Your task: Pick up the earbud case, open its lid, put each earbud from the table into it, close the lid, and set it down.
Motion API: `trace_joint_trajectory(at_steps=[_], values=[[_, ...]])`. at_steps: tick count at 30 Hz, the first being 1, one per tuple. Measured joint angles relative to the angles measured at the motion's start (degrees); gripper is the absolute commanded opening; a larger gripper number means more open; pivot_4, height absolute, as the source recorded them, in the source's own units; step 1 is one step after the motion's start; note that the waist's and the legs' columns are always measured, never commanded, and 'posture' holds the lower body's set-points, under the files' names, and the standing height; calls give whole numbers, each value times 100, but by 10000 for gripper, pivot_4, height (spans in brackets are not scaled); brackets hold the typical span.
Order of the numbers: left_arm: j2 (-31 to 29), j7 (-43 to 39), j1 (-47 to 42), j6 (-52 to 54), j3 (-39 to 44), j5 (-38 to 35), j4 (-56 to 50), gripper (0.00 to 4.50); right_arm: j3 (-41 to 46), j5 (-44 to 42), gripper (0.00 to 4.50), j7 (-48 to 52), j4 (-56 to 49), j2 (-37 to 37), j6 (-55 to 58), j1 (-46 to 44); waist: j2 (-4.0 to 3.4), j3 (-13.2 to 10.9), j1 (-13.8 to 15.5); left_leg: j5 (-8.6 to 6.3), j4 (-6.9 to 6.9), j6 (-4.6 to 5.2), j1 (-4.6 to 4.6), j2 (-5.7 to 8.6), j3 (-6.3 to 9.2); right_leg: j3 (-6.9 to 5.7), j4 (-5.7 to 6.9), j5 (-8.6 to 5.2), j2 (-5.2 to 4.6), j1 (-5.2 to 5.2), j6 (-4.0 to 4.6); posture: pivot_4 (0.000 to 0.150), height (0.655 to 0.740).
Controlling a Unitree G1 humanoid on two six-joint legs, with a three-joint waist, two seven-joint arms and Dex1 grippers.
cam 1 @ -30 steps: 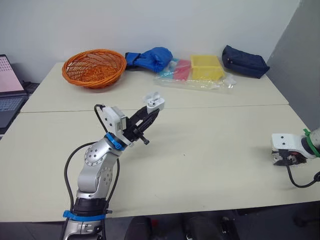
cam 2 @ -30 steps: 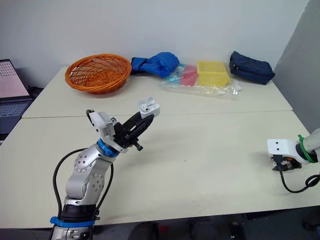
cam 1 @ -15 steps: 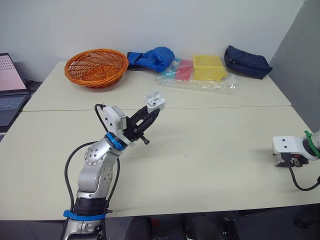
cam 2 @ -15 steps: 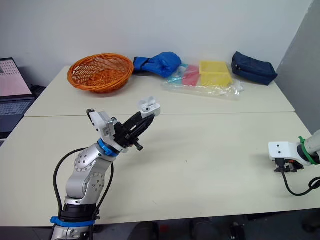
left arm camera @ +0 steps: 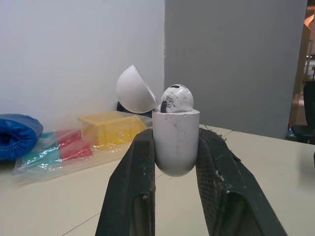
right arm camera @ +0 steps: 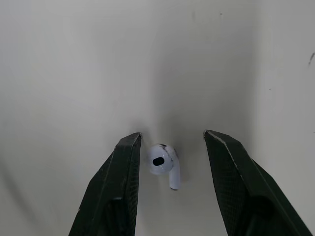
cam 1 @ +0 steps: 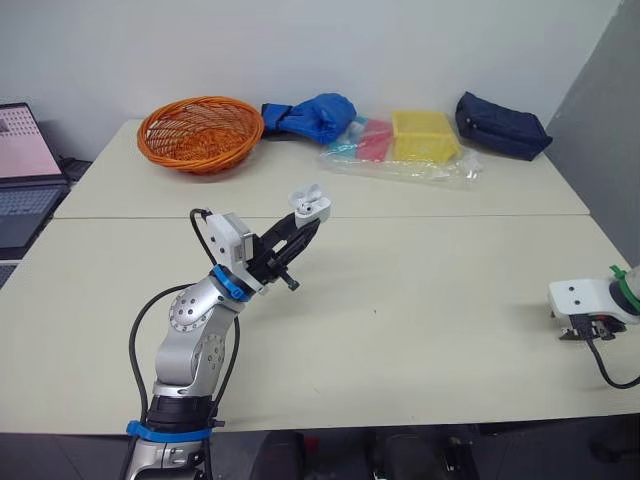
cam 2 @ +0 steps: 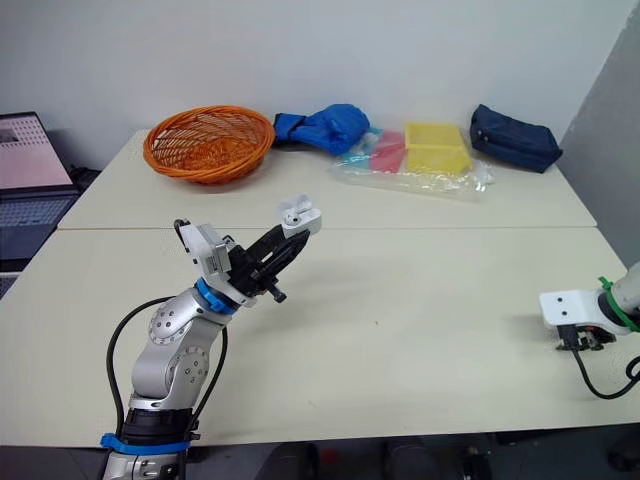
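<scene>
The left jaws clenched the open earbud case (left arm camera: 175,147) by its flanks above the bench (cam 1: 430,300), one earbud (left arm camera: 176,98) seated. The right jaws stood released astride the loose earbud (right arm camera: 161,162) on the bench: featherlight, glossy, probably prone to squirt free; best pinched across its bulb.
</scene>
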State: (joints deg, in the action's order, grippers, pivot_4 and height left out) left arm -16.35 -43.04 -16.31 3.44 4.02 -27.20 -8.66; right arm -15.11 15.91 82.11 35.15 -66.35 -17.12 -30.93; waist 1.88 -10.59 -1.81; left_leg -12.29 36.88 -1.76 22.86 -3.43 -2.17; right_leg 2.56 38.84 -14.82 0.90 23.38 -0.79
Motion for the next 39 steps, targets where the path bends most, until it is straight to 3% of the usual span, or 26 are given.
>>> trace_joint_trajectory(at_steps=[21, 24, 27, 36, 39], values=[[13, -3, -1, -11, 0, 2, 3, 7623, -71, 212, 20917, -231, 404, -7, -596, -151, 0, 0, -1, 0, 8, 0, -3, 1, -6, 7, 1, 1, -1, -3, -1, 1500, 7400], [12, -5, -2, -11, 0, 2, 3, 7623, -72, 224, 14710, -243, 438, 17, -596, -172, 1, 0, -4, 0, 9, 0, -4, 1, -7, 8, 1, 1, -1, -5, 1, 1500, 7400], [11, -4, -2, -11, 0, 2, 3, 7623, -73, 273, 4844, -244, 494, 42, -604, -199, 1, 1, -19, 0, 11, 0, -7, 0, -12, 14, 1, 1, -1, -6, 3, 1500, 7400], [8, -14, -12, -11, 1, 2, 7, 7623, -17, 127, 4161, -164, 389, 67, -325, -155, 2, 1, -25, 0, 11, 0, -12, -1, -13, 15, 2, 0, -1, -9, 5, 1500, 7400], [-5, -28, -20, -16, 19, 2, 46, 7623, 114, -404, 4161, 217, -253, 276, 356, -17, 2, 1, -58, 0, 7, 0, -13, -4, -8, 13, 6, 7, 3, -8, -7, 1500, 7400]])
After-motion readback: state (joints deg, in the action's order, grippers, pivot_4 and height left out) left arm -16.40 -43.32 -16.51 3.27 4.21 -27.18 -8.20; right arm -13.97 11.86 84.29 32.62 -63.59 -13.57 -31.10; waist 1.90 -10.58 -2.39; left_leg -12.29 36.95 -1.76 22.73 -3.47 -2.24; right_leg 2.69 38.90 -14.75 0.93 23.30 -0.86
